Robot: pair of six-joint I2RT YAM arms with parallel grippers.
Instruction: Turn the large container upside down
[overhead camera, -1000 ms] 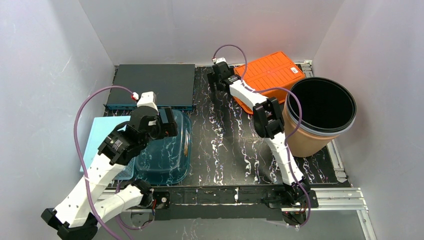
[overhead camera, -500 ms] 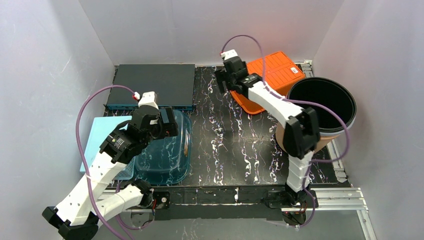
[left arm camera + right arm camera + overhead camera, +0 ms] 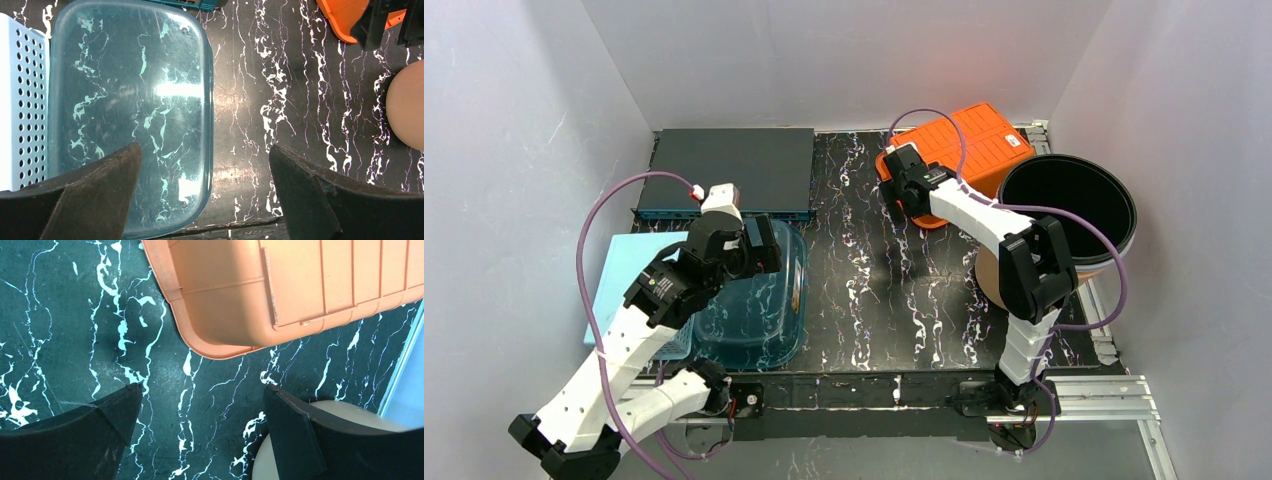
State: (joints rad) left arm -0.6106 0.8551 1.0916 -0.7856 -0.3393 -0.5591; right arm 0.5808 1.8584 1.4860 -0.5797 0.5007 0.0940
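Hovering the empty, wide-spread right gripper (image 3: 201,387) at the front-left edge of the orange tray

Large tan round container (image 3: 1074,195) (black inside, pale rim) upright, mouth up, at the right edge of the table (image 3: 864,290)

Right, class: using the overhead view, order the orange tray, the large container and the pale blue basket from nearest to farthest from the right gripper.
Measured from the right gripper:
1. orange tray, just beside it, towards the back.
2. large container, further out on the right side.
3. pale blue basket, far across on the left side.
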